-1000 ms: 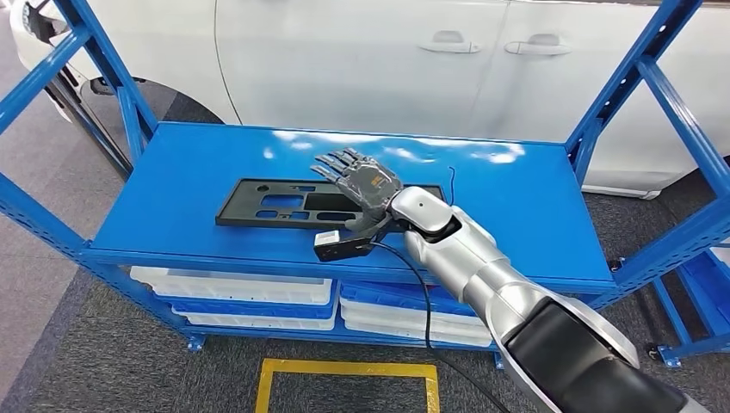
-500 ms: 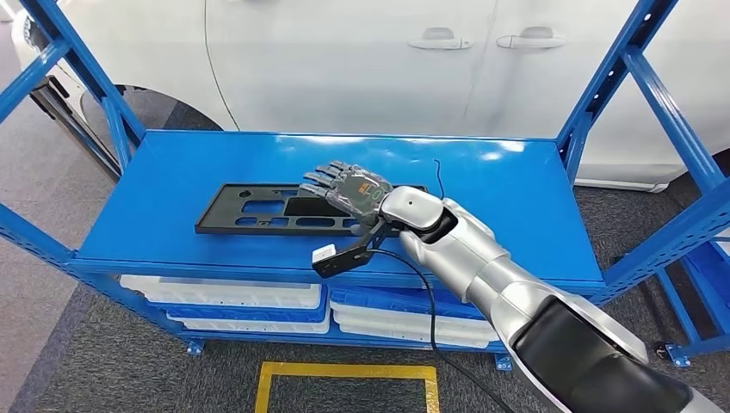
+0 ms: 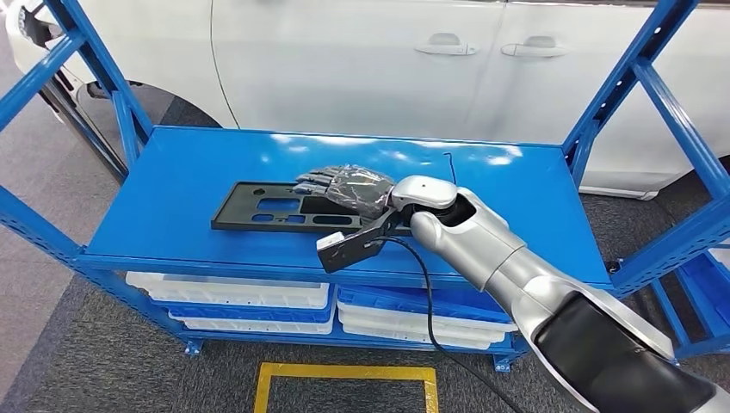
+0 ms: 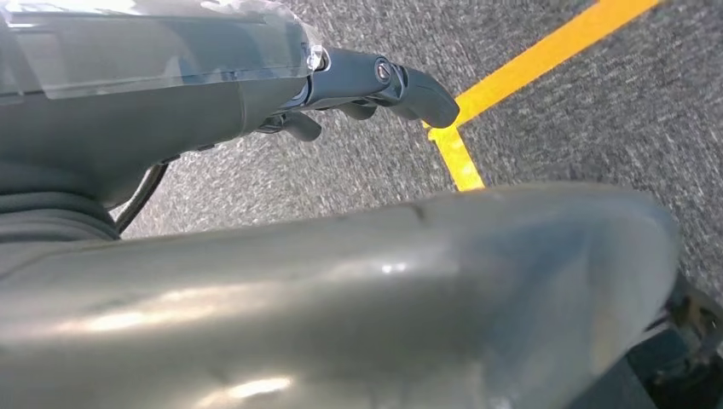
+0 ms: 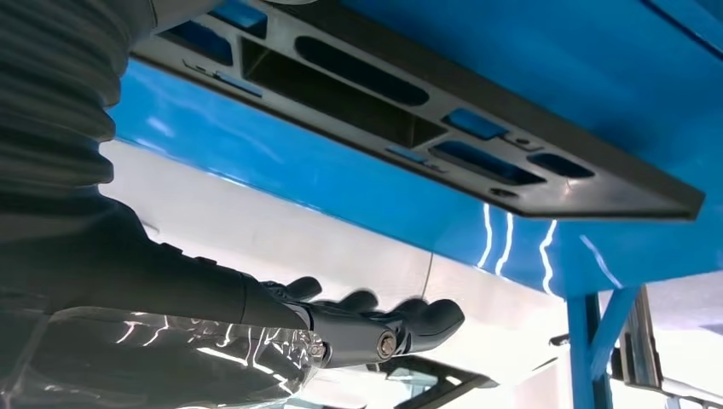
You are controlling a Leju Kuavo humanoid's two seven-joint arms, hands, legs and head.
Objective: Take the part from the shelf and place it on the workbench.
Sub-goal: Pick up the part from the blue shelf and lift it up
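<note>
- The black plastic part [image 3: 284,207], a flat panel with cut-outs, lies flat on the blue shelf [image 3: 516,206], towards its front left
- The right hand [image 3: 344,188] hovers above the part's right end, fingers extended and apart, holding nothing
- The left hand [image 4: 375,81] hangs above grey floor with a yellow line [image 4: 546,55], holding nothing; fingers' spread unclear
- A white car [image 3: 361,60] stands behind the shelf

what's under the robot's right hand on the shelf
The black part lies flat on the blue shelf. The right hand covers its right end, hiding that end.
</note>
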